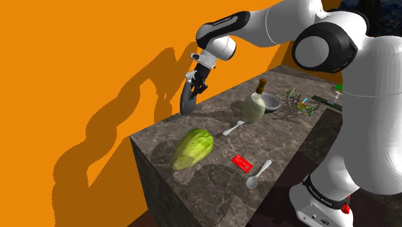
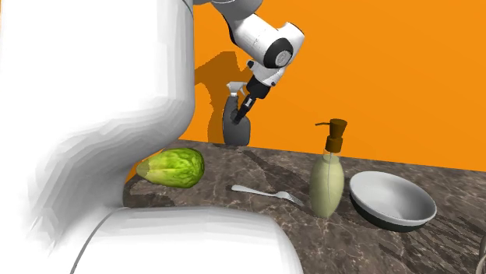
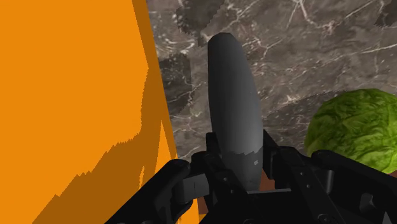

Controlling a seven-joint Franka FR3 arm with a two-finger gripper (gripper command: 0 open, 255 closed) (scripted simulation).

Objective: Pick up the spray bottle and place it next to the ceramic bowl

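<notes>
The claw (image 3: 238, 167) is closed around the dark grey spray bottle (image 3: 233, 95), close beside the orange wall (image 3: 63, 95). The lettuce (image 3: 356, 127) is near. The bowl (image 2: 393, 199) is far off, behind a pump bottle (image 2: 327, 183). The grey bottle might slip out, or knock that pump bottle over.

place: home kitchen | cues: stone counter (image 1: 206, 182) — fork (image 1: 233, 128), spoon (image 1: 259, 175), bowl (image 2: 389, 194), lettuce (image 1: 193, 148) | orange wall (image 1: 77, 77)

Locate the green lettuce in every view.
Shoulder view: lettuce left of the red card.
Second exterior view: lettuce left of the fork.
Wrist view: lettuce beside the dark grey bottle that the gripper clasps.
Shared landmark: that bottle, before the orange wall.
</notes>
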